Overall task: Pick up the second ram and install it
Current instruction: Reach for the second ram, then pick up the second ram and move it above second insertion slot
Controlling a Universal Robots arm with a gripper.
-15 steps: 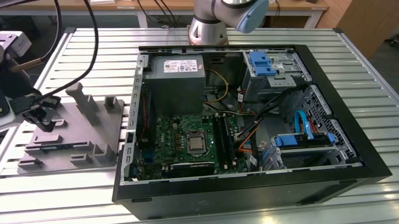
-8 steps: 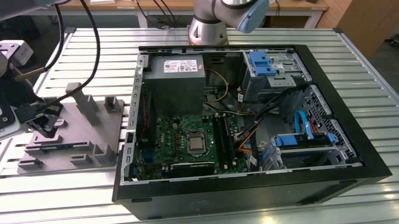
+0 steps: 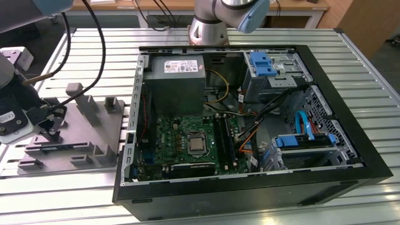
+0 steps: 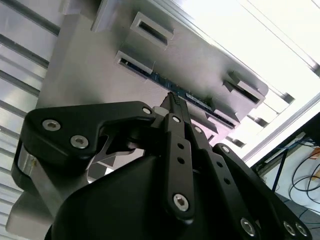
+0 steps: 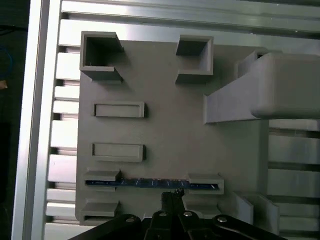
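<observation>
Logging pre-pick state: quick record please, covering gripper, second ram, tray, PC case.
second ram: standing on edge in the tray's holders
gripper: shut, at the ram's middle, contact unclear
tray: grey, on the slatted table, at the exterior view's left of the PC case
PC case: open, motherboard exposed

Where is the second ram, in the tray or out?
In the tray: the second ram stands on edge between two holders, the gripper right by it.

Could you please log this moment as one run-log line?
gripper: over grey tray, at second ram | second ram: on edge between tray posts | installed: no
</observation>
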